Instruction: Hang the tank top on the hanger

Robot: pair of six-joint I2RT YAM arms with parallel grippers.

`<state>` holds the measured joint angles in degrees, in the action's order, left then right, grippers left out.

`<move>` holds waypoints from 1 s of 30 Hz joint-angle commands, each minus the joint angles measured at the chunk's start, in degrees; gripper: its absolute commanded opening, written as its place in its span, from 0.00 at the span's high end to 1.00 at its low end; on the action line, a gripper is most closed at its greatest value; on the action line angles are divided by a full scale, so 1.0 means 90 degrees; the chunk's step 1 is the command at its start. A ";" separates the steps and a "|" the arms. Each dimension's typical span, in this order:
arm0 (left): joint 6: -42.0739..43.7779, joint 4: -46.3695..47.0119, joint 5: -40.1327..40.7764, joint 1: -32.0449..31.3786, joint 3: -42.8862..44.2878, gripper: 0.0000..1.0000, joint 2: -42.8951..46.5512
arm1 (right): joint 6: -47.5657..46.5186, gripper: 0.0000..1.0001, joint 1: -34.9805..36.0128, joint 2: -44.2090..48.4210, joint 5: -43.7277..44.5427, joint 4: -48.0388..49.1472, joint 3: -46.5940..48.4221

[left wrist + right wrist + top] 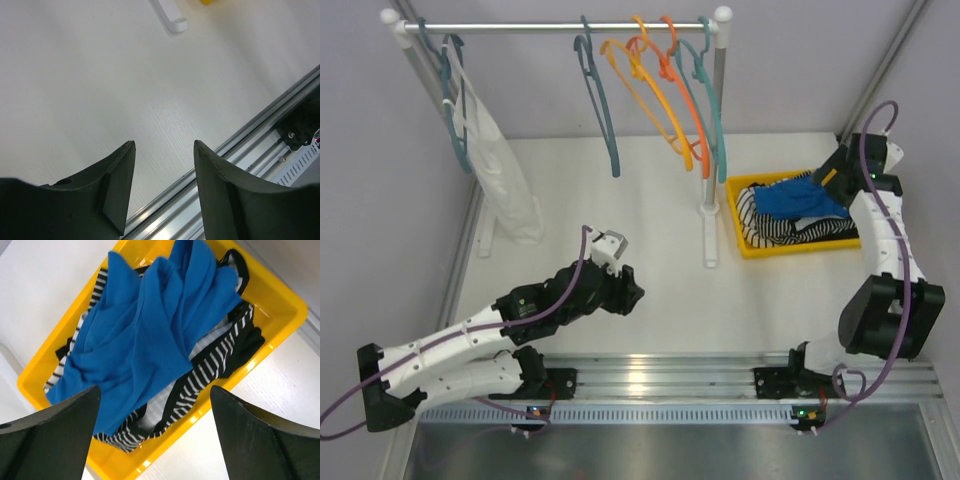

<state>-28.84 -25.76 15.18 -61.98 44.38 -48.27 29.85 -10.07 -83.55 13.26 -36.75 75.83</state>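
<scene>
as the tank top point(150, 330) lies in the bin point(280, 297), right fingers point(260, 435) hang spread above.

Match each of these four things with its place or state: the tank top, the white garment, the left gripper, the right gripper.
1 tank top
2 white garment
3 left gripper
4 right gripper

A hangs from the rail
B open, over the table
C lies in the yellow bin
D open, over the yellow bin

Pairs: 1-C, 2-A, 3-B, 4-D.
</scene>
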 commanded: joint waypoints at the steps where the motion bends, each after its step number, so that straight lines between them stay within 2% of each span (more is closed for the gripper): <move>1: -0.0038 0.0050 -0.0192 -0.0028 0.0147 0.44 0.0041 | -0.0220 0.10 -0.0190 -0.0423 0.0098 0.0042 0.0694; 8: -0.0028 0.0030 -0.0290 -0.0028 0.0137 0.44 0.0246 | -0.0318 0.14 -0.0395 -0.1428 0.0002 0.0022 0.1192; 14: -0.0018 0.0001 -0.0251 -0.0028 0.0030 0.44 0.0412 | -0.0406 0.29 -0.0395 -0.1732 -0.0359 0.0158 0.1223; 16: -0.0008 -0.0009 -0.0232 -0.0028 -0.0028 0.44 0.0480 | -0.0474 0.38 -0.0395 -0.1869 -0.0505 -0.0017 0.1378; 17: -0.0008 -0.0009 -0.0212 -0.0028 -0.0048 0.44 0.0510 | -0.0494 0.48 -0.0395 -0.1927 -0.0574 -0.0047 0.1398; 19: -0.0008 0.0010 -0.0193 -0.0028 -0.0097 0.44 0.0568 | -0.0484 0.59 -0.0386 -0.1870 -0.0681 0.0011 0.1340; 20: 0.0011 0.0001 -0.0173 -0.0028 -0.0107 0.44 0.0578 | -0.0484 0.73 -0.0376 -0.1763 -0.0711 0.0060 0.1301; 22: 0.0040 -0.0009 -0.0163 -0.0028 -0.0088 0.44 0.0578 | -0.0484 0.82 -0.0366 -0.1684 -0.0828 0.0070 0.1320; 24: 0.0089 0.0001 -0.0124 -0.0028 -0.0039 0.44 0.0578 | -0.0503 0.98 -0.0347 -0.1519 -0.0955 -0.0114 0.1533; 30: 0.0109 -0.0058 -0.0017 -0.0028 0.0156 0.44 0.0636 | -0.0494 1.00 -0.0200 -0.0738 -0.1364 -0.0388 0.2382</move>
<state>-28.56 -26.24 13.56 -61.98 44.14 -43.62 25.58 -12.49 -98.70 4.27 -39.94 89.58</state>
